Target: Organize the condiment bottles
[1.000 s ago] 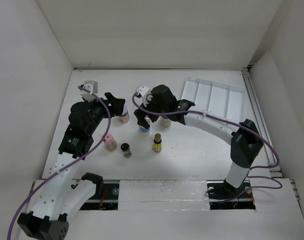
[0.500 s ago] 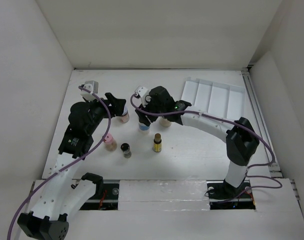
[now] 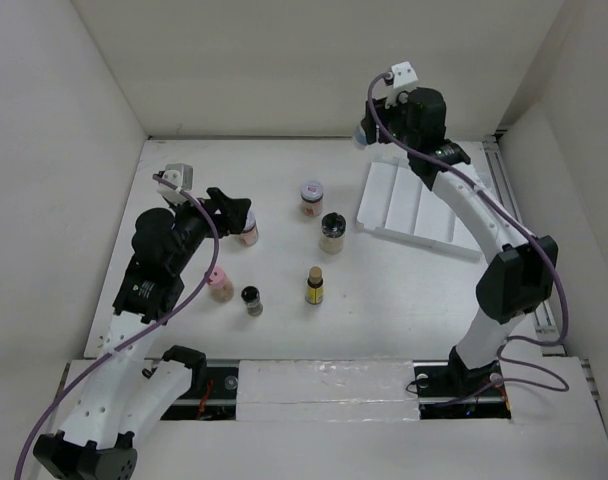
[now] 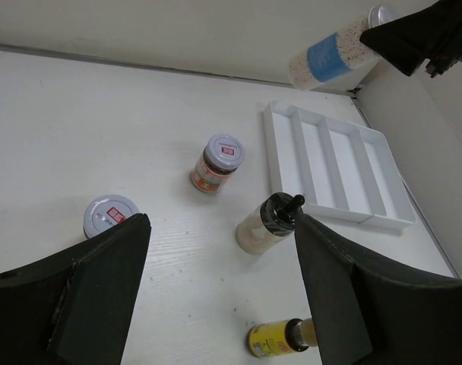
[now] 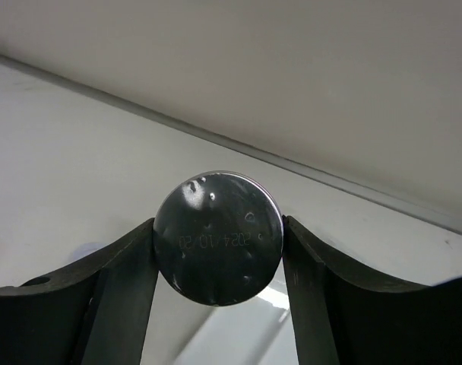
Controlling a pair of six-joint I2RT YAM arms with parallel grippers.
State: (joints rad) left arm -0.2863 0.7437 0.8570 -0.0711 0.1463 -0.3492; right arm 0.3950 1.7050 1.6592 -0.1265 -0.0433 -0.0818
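Now the right hand (image 5: 218,245), clamped on the blue-labelled bottle (image 4: 330,57), has carried it above the white tray's (image 3: 424,205) far corner, ready for a compartment; the left hand (image 4: 221,226) hangs apart, empty.

A white compartment tray (image 3: 399,200) lies flat at the far right of the white table (image 3: 384,290) (four long slots, side by side), slightly skewed, near the plain back wall (image 3: 314,70).

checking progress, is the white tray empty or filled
Empty: all four compartments of the white tray show bare in the left wrist view. The right claw holds the blue-labelled bottle.
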